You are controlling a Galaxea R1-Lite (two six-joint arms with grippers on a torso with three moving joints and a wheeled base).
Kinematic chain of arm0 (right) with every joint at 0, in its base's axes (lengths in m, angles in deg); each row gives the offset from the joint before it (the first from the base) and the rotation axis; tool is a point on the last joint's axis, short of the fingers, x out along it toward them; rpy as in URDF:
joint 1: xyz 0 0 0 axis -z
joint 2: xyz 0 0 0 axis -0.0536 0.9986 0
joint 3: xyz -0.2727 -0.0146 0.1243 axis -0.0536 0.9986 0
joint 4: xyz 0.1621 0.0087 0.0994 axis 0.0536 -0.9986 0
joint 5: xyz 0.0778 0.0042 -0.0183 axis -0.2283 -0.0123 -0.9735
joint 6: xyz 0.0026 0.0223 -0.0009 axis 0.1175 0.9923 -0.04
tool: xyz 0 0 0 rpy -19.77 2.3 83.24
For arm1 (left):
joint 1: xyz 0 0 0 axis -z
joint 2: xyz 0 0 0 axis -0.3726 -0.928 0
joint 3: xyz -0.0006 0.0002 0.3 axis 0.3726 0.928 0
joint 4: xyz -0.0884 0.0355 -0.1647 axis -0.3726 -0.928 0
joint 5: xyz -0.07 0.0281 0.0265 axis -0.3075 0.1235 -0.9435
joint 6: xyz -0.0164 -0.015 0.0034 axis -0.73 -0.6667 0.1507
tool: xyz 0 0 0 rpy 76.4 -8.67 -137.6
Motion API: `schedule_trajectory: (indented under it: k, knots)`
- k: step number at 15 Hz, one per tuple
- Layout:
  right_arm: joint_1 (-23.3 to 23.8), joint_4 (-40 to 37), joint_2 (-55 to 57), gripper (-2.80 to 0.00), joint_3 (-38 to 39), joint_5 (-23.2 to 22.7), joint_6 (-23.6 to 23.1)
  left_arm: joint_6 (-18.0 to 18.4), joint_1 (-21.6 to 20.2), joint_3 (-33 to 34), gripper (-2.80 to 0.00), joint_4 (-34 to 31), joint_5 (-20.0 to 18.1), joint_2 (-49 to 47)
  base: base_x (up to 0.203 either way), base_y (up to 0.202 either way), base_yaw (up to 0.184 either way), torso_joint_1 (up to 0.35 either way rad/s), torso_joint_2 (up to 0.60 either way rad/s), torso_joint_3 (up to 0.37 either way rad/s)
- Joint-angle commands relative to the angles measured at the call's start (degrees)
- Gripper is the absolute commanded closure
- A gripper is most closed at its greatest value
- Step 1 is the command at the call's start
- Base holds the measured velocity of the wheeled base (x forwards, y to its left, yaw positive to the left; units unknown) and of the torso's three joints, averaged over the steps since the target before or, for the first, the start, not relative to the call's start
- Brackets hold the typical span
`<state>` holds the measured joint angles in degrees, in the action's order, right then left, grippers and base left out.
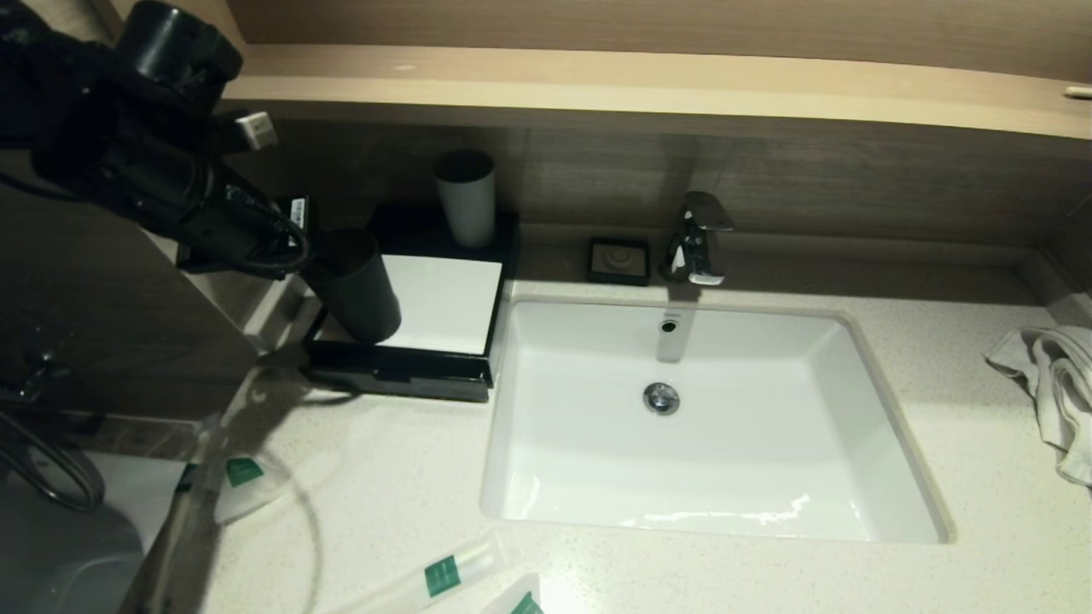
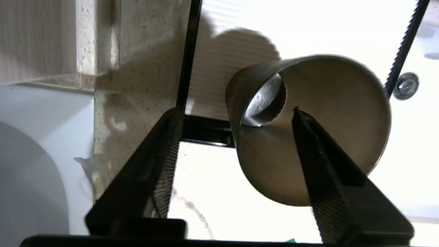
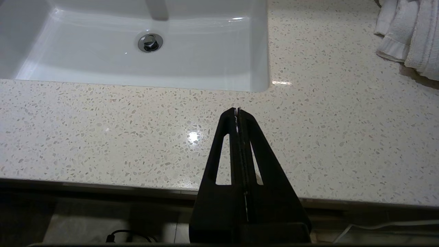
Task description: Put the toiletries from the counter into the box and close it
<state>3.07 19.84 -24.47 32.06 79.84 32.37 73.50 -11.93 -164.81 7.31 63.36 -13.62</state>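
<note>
A black box (image 1: 401, 379) with a white inside stands on the counter left of the sink. My left gripper (image 1: 317, 254) is open at its near left corner. One finger (image 2: 319, 164) reaches inside a dark cup (image 1: 358, 290) that stands upright on the box; the other finger (image 2: 164, 154) stays clear outside the cup (image 2: 308, 130). The box rim (image 2: 205, 132) shows behind the cup. Clear toiletry packets with green labels lie on the front counter: one (image 1: 243, 472) at the left, two (image 1: 444, 576) (image 1: 525, 605) at the front edge. My right gripper (image 3: 237, 110) is shut and empty over the counter's front edge.
A pale cup (image 1: 467, 198) stands upright at the back of the box. The white sink (image 1: 853, 401) fills the middle, with a chrome faucet (image 1: 699, 239) and a black soap dish (image 1: 618, 260) behind. A white towel (image 1: 1054, 384) lies at the right.
</note>
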Motion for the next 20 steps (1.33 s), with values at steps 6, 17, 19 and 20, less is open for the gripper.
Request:
schedule_trajectory:
  k: [6, 17, 19, 20]
  knots:
    - [0.0, 0.0, 0.0, 0.0, 0.0, 0.0, 0.0, -1.3, 0.0, 0.0, -2.8, 1.2, -0.1, 2.7, 0.0, 0.0, 0.0, 0.0, 0.0, 0.0]
    - [0.0, 0.0, 0.0, 0.0, 0.0, 0.0, 0.0, -1.1, 1.0, 11.9, 0.0, 7.0, -1.4, 20.8, 0.0, 0.0, 0.0, 0.0, 0.0, 0.0]
    - [0.0, 0.0, 0.0, 0.0, 0.0, 0.0, 0.0, -0.8, 2.3, 20.4, 0.0, 11.9, -1.4, 26.1, 0.0, 0.0, 0.0, 0.0, 0.0, 0.0]
    - [0.0, 0.0, 0.0, 0.0, 0.0, 0.0, 0.0, -0.7, 2.7, 25.1, 0.0, 14.9, -1.3, 28.7, 0.0, 0.0, 0.0, 0.0, 0.0, 0.0]
